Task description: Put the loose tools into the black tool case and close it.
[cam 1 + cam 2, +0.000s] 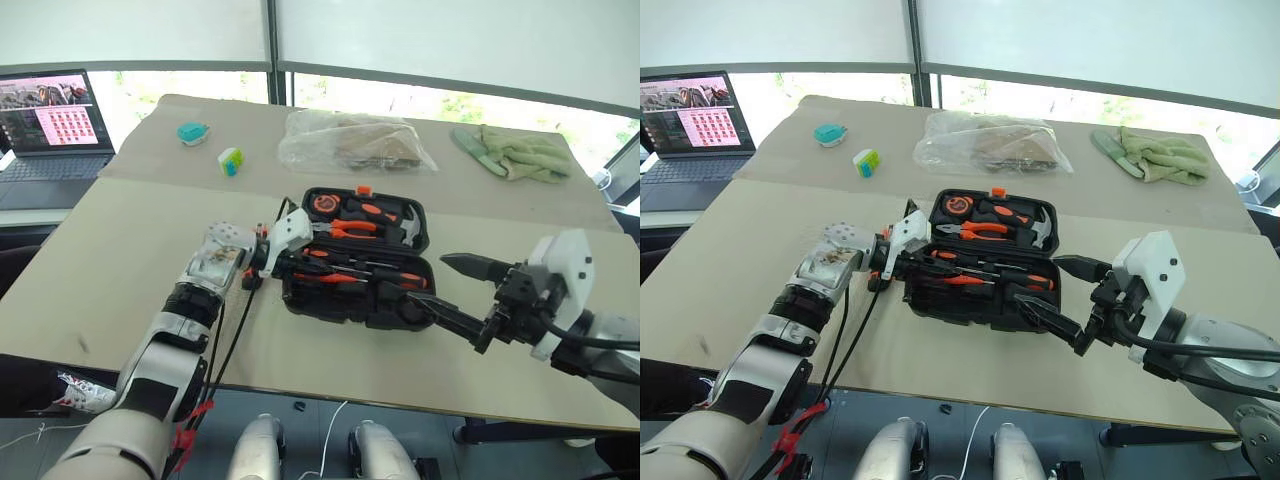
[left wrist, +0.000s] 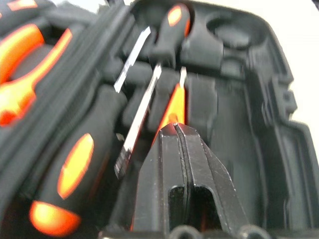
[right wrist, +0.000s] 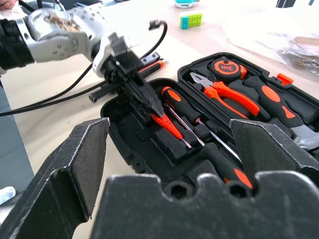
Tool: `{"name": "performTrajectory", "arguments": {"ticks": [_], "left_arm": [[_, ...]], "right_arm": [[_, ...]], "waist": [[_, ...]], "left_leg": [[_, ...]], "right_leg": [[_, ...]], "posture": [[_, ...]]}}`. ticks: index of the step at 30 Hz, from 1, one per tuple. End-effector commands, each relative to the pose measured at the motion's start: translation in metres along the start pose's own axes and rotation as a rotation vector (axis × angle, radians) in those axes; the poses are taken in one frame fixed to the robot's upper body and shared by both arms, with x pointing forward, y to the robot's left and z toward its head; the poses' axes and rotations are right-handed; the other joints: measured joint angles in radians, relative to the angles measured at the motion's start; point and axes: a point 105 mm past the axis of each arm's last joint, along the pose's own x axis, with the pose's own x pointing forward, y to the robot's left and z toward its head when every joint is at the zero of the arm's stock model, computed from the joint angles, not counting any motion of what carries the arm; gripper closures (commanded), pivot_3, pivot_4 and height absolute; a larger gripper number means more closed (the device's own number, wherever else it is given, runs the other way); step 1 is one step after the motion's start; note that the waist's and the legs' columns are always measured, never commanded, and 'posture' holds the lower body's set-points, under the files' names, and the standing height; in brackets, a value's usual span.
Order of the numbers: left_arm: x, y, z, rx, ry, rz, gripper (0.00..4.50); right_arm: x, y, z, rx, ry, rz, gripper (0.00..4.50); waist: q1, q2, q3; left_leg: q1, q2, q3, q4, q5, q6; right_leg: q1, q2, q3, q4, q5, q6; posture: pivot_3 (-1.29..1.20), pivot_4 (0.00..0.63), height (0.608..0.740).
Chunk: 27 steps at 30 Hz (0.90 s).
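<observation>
case: black tool case (image 1: 355, 262) lies open on the bench (image 1: 120, 250), lid half away from the robot, tray half nearer
lid half: tape measure (image 3: 225, 68), pliers (image 1: 352, 229), hammer (image 1: 408, 232) seated in slots
tray half: two screwdrivers (image 3: 199, 130) side by side, orange tester pen (image 3: 168, 125) beside them
left end effector (image 3: 152, 110): fingers pressed together, tips down in the tray right at the tester pen; a grip on it can't be told
right end effector (image 1: 448, 285): fingers wide apart, holding nothing, hanging over the case's right end
utility knife (image 3: 148, 63): on the bench just outside the case's left edge, by the left wrist
rest of bench: clear bag (image 1: 352, 142) behind the case, green cloth (image 1: 515, 153) far right, teal object (image 1: 192, 132) and green-white block (image 1: 230, 161) far left, laptop (image 1: 55, 125) at the left edge
</observation>
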Motion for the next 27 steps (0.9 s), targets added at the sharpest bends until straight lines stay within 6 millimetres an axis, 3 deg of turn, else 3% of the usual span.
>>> {"name": "performTrajectory", "arguments": {"ticks": [1, 9, 18, 27], "left_arm": [[0.008, 0.001, -0.014, 0.013, 0.065, 0.017, 4.46], [0.011, 0.002, -0.026, -0.006, 0.082, 0.019, 4.46], [0.012, -0.009, -0.026, 0.026, 0.06, -0.022, 4.46], [0.008, -0.003, -0.048, 0.001, 0.157, 0.034, 4.46]], "right_arm": [[0.0, 0.002, 0.008, -0.023, -0.029, 0.012, 0.0], [0.0, 0.004, 0.009, -0.017, -0.033, 0.019, 0.0], [0.0, 0.001, 0.01, -0.013, -0.035, 0.012, 0.0], [0.004, 0.0, 0.011, -0.016, -0.041, 0.022, 0.0]], "waist": [[0.003, 0.0, -0.001], [0.002, 0.001, -0.001], [0.002, 0.004, -0.004], [-0.001, 0.008, -0.009]], "left_leg": [[0.001, 0.0, 0.0, 0.0, 0.0, 0.0], [0.015, 0.0, 0.001, -0.003, -0.001, 0.0], [0.015, 0.0, 0.001, -0.002, -0.001, 0.0], [0.017, 0.0, 0.001, -0.002, -0.001, 0.0]], "right_leg": [[0.001, 0.0, 0.0, 0.0, 0.0, 0.0], [0.016, 0.0, 0.0, -0.004, 0.0, 0.0], [0.016, 0.0, 0.0, -0.004, 0.0, 0.0], [0.017, 0.0, 0.0, -0.003, 0.0, 0.0]], "posture": [[0.0, 0.15, 0.74], [0.0, 0.15, 0.74], [0.0, 0.15, 0.74], [0.0, 0.15, 0.74]]}}
